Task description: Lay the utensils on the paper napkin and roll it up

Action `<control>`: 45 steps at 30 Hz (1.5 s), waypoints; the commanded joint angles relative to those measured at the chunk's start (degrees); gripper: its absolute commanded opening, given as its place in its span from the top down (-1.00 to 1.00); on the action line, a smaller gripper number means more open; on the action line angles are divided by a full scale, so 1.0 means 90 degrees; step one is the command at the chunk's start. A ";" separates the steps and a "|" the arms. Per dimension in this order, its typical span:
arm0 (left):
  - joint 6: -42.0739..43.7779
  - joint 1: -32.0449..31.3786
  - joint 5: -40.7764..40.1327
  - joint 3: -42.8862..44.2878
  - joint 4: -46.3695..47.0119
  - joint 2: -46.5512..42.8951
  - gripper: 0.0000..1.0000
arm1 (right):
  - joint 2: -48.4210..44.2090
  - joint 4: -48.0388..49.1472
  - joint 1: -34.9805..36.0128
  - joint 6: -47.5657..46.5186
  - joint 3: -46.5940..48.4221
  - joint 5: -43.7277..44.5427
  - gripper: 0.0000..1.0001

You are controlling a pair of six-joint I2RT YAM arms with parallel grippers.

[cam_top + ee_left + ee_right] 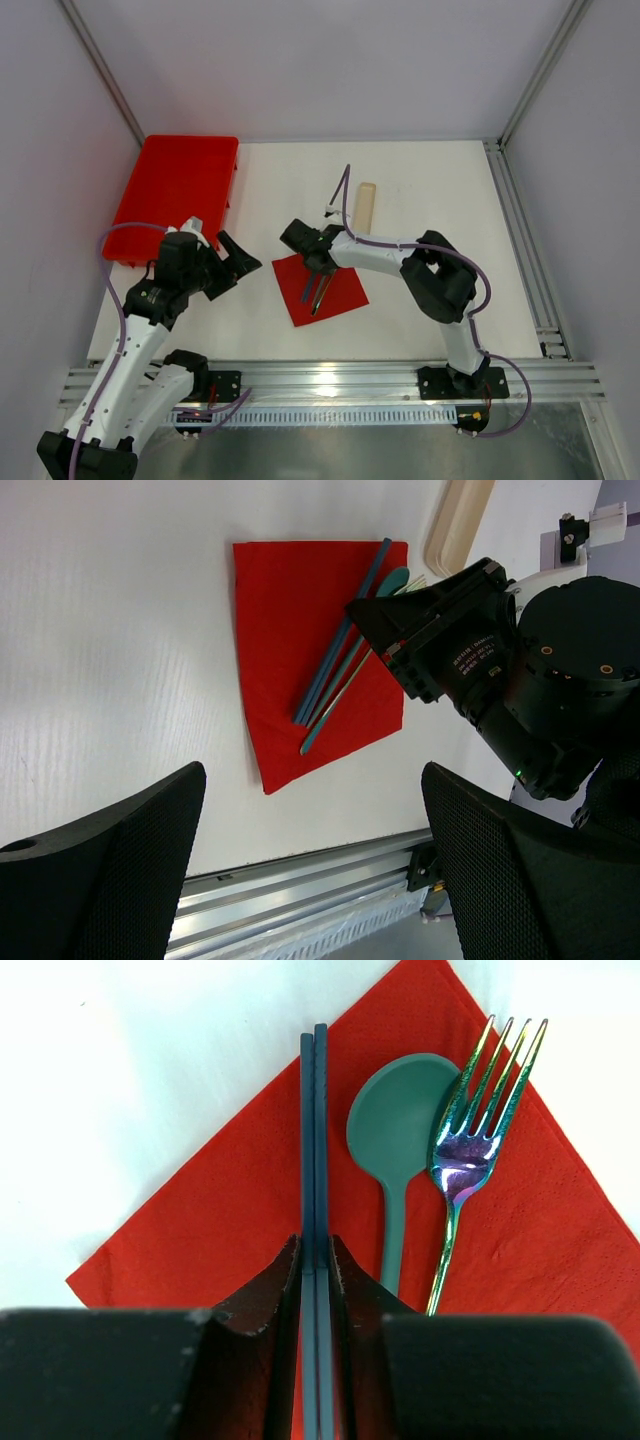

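Grip: right gripper (316, 1260) nearly shut on paired chopsticks (314, 1110), held low along paper napkin (345, 295) at table centre, parallel beside spoon (400, 1125) and fork (468, 1145), likely so all roll together | left gripper (235, 262) wide open, empty, left of napkin.

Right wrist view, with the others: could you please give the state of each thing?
paper napkin: flat, unrolled.
chopsticks: on napkin, pinched by right gripper.
spoon: lying on napkin, free.
fork: lying on napkin, free.
right gripper: shut on chopsticks.
left gripper: open, empty.
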 commanded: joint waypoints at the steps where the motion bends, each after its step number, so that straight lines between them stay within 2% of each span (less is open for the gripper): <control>1: 0.0052 -0.0012 0.0108 0.0002 0.0019 -0.0035 -0.81 | 0.0048 0.0017 0.0038 0.0018 0.0236 0.0299 0.63; 13: 0.0042 -0.0012 0.0128 -0.0037 -0.0030 -0.0035 -0.86 | -0.0030 0.0065 0.0086 -0.0147 0.0206 0.0289 0.38; 19: 0.0023 -0.0012 0.0333 -0.0232 0.0097 -0.0035 -0.76 | -0.0528 0.0163 0.0184 -0.0488 0.0158 0.0513 0.35; 23: -0.0221 -0.0022 0.0557 -0.0553 0.0282 0.0043 -0.67 | -0.1201 0.0775 0.0184 -0.1219 -0.0135 0.1020 0.33; 26: -0.0465 -0.0032 0.0723 -0.0924 0.0517 0.0063 -0.55 | -0.1767 0.1507 0.0165 -0.2322 -0.0457 0.1372 0.31; 28: -0.0534 -0.0041 0.0753 -0.1091 0.0595 0.0073 -0.54 | -0.2099 0.1929 0.0116 -0.3238 -0.0808 0.1558 0.22; 30: -0.0631 -0.0148 0.0763 -0.1305 0.0731 0.0131 -0.52 | -0.2266 0.2340 0.0077 -0.3622 -0.1207 0.1772 0.07; 32: -0.0719 -0.0372 0.0695 -0.1413 0.0887 0.0180 -0.46 | -0.2491 0.2905 -0.0030 -0.4062 -0.1608 0.1812 0.05; 35: -0.1099 -0.0966 0.0353 -0.1599 0.1102 0.0375 -0.45 | -0.2794 0.3921 -0.0409 -0.4278 -0.2575 0.1287 0.05; 37: -0.1529 -0.1241 0.0246 -0.1736 0.1415 0.0609 -0.45 | -0.2930 0.4806 -0.0674 -0.4269 -0.3268 0.0526 0.05; 39: -0.1967 -0.1641 0.0129 -0.1872 0.1726 0.0765 -0.45 | -0.2960 0.5220 -0.0948 -0.4434 -0.3736 0.0183 0.05; 45: -0.2682 -0.2111 -0.0253 -0.2019 0.2235 0.1136 -0.44 | -0.2990 0.5641 -0.1037 -0.4708 -0.3953 -0.0814 0.05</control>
